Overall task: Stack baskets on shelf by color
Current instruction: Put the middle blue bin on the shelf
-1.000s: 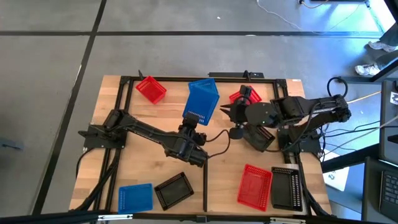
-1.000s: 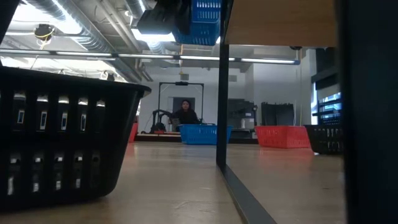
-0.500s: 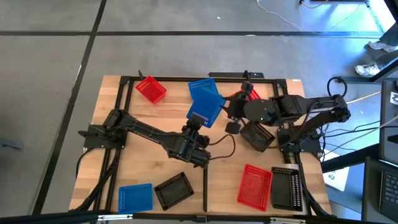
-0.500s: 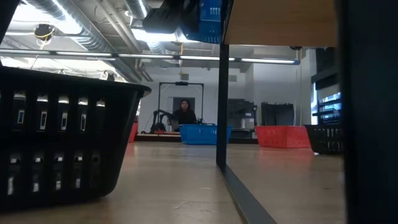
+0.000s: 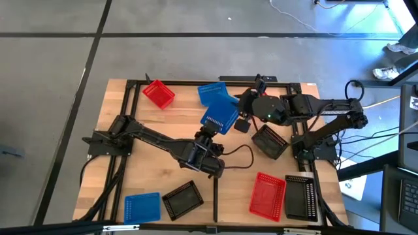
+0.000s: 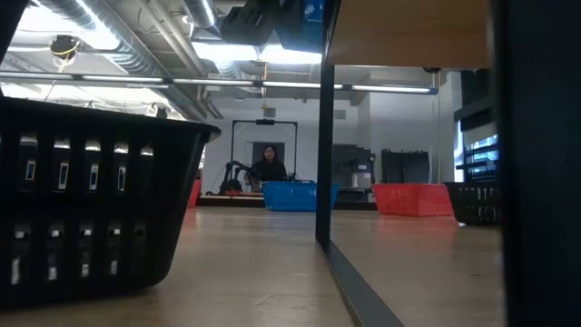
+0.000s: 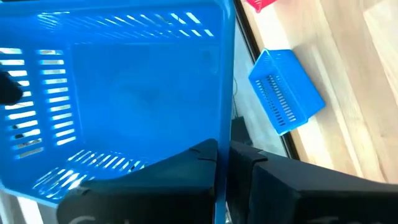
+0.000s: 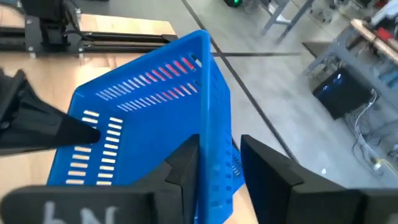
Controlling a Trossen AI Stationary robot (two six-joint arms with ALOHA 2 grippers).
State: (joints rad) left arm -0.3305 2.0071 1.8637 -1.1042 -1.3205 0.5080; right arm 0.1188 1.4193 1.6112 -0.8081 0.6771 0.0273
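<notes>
1. The left gripper (image 5: 210,128) is shut tight on the rim of a blue basket (image 5: 220,115) and holds it up in the air over the back middle of the table (image 5: 153,121).
2. In the left wrist view, the 2 dark fingers (image 7: 205,163) pinch the wall of this blue basket (image 7: 124,93).
3. The right gripper (image 5: 242,116) is at the other side of the same basket. Its fingers (image 8: 186,163) are spread apart, 1 on each side of the basket's rim (image 8: 208,112), and they do not squeeze it.
4. A second blue basket (image 5: 210,91) sits under the held one, near the back edge.
5. A red basket (image 5: 159,93) sits at the back left.
6. At the front are a blue basket (image 5: 142,207), a black basket (image 5: 182,198), a red basket (image 5: 268,194) and another black basket (image 5: 302,196).
7. 1 more black basket (image 5: 270,141) lies under the right arm.
</notes>
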